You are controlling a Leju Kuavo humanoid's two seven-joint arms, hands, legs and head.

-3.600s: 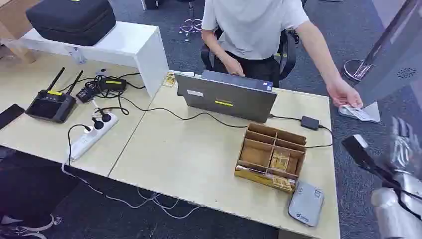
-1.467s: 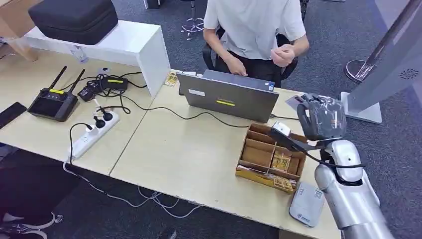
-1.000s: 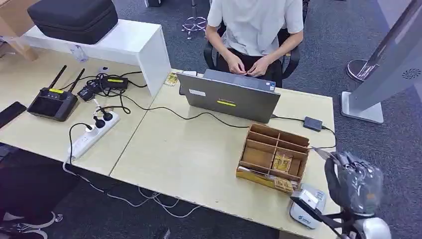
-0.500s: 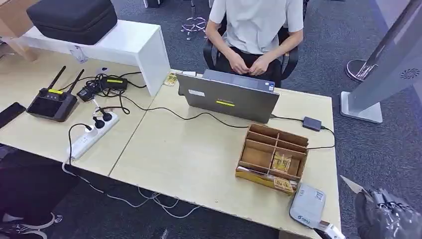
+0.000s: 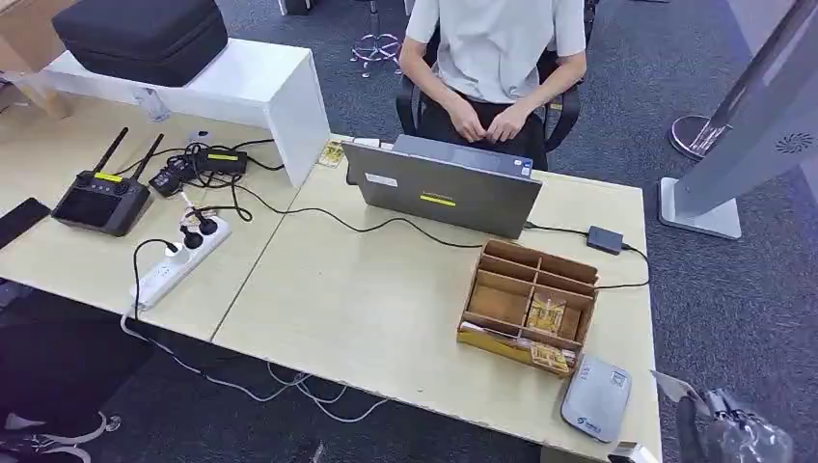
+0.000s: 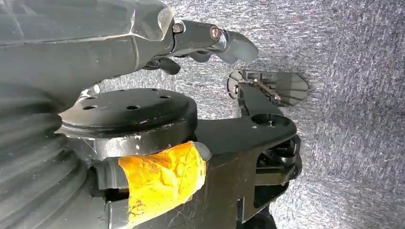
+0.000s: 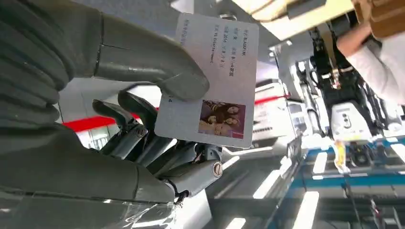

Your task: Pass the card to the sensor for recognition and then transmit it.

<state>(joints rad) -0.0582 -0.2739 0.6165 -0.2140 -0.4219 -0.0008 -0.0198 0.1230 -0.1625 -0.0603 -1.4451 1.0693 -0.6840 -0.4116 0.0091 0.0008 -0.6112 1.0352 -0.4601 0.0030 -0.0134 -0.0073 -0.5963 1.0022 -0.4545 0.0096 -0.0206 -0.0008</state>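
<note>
White plastic card (image 7: pixel 210 81), flat and rectangular, printed text at one end and a small colour photo at the other, is pinched between the thick grey thumb and dark fingers (image 7: pixel 143 133) of the right hand (image 5: pixel 728 434). Compared with a second ago, when that hand hung just off the near right table corner beside the grey sensor (image 5: pixel 595 395), it now sits in about the same spot, off the table edge (image 5: pixel 648 289) above the carpet. Card's pale corner (image 5: pixel 675 386) projects up and left from the hand; long axis runs roughly away from the palm, printed face towards the wrist camera. Wooden divider box (image 5: pixel 529 304) and laptop (image 5: pixel 439 183) unchanged. Left hand (image 6: pixel 210 43): fingers loosely extended over grey carpet, nothing held.
</note>
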